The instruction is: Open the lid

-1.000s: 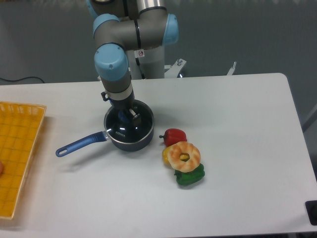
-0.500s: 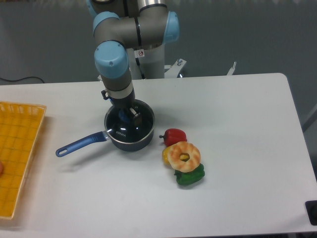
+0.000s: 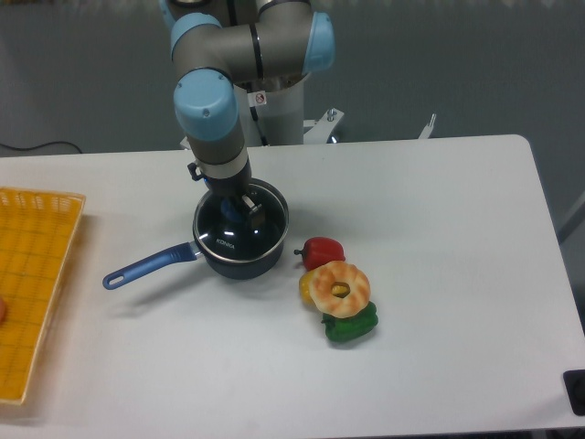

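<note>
White worktop (image 3: 439, 274) carried a dark blue saucepan (image 3: 239, 251), long handle pointing left-front. Just right of it: red pepper (image 3: 322, 251), doughnut-like ring (image 3: 340, 287) lying on a yellow item, green pepper (image 3: 351, 326) touching below. Yellow mesh basket (image 3: 32, 274) sat at left edge.

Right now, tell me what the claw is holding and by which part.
The claw is closed on the lid, gripping its dark-blue knob at the centre, above the saucepan.
</note>
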